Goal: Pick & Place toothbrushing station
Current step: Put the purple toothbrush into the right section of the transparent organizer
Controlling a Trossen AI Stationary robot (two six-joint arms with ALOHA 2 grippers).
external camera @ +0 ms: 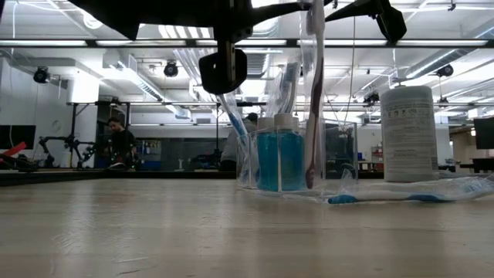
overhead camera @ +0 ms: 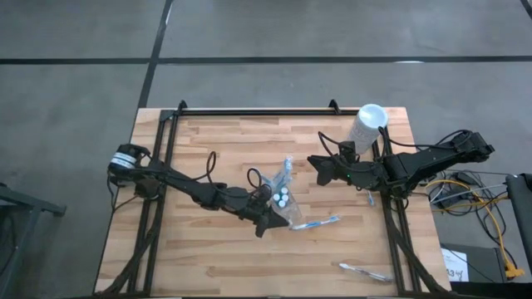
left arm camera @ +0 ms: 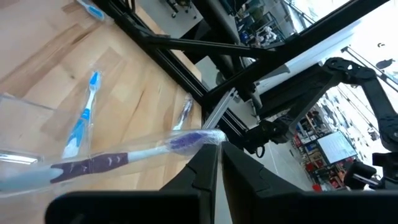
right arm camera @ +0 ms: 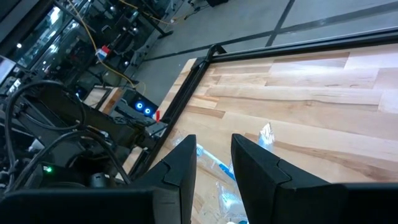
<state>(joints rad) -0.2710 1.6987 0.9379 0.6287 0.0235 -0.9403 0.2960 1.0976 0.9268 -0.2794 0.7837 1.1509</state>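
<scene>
Left end effector (overhead camera: 268, 218) well above mid-bench, just beside the clear plastic box (overhead camera: 274, 189) with its small blue white-capped tubes (overhead camera: 283, 198) standing inside. Fingers (left arm camera: 208, 177) nearly together, seemingly pinched on the head end of a thin wrapped purple-and-white toothbrush (left arm camera: 118, 158); wrist view shows the wrapper running right up to the fingertips, though actual contact not fully certain. Right end effector (overhead camera: 320, 169) hovering above the light wooden bench (overhead camera: 216, 141), near the tall white cylinder (overhead camera: 366, 126), fingers (right arm camera: 180, 168) partly apart, nothing between them.

Other thin toothbrushes scattered: one lying flat (overhead camera: 320, 223) just beside the box, another (overhead camera: 364, 271) well apart near the bench's near edge, one more (external camera: 314, 93) upright in the box, seen from the low view.

Likely step in hand: carrying the pinched toothbrush into the box. To do it well:
- Keep the grip snug; slippery wrapper, thin handle, easy to pivot.
- Lift clear before swinging, so the trailing end does not sweep the tubes.
- Bring the free end over the box mouth, tilt toward upright, lower slowly.
- Avoid nudging the box wall; light, probably quick to tip.
- Release only once the toothbrush leans against the rim.
</scene>
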